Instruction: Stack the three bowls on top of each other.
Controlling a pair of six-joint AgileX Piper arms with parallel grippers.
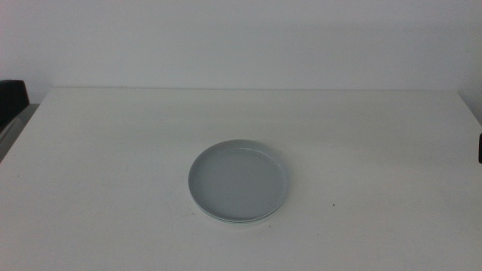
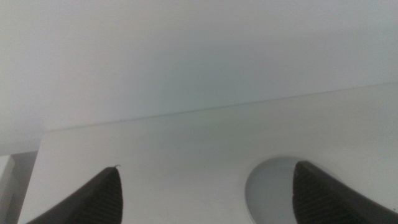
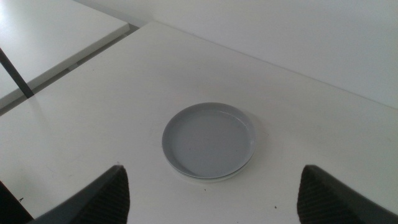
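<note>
The pale grey-blue bowl (image 1: 238,181) sits on top of a stack in the middle of the white table (image 1: 113,165). Thin pale rims (image 1: 230,221) of lower bowls show under its front edge; I cannot tell white from mint green there. The stack also shows in the right wrist view (image 3: 209,140) and partly, behind a jaw, in the left wrist view (image 2: 270,186). My left gripper (image 2: 208,199) is open and empty, held back from the stack. My right gripper (image 3: 214,196) is open and empty, above the table and away from the stack. A bit of each arm shows in the middle view.
A dark bit of my left arm shows off the table's far left corner. A dark sliver (image 1: 480,148) shows at the right edge. A white wall (image 1: 241,38) rises behind the table. A thin dark rod (image 3: 15,74) stands beside the table.
</note>
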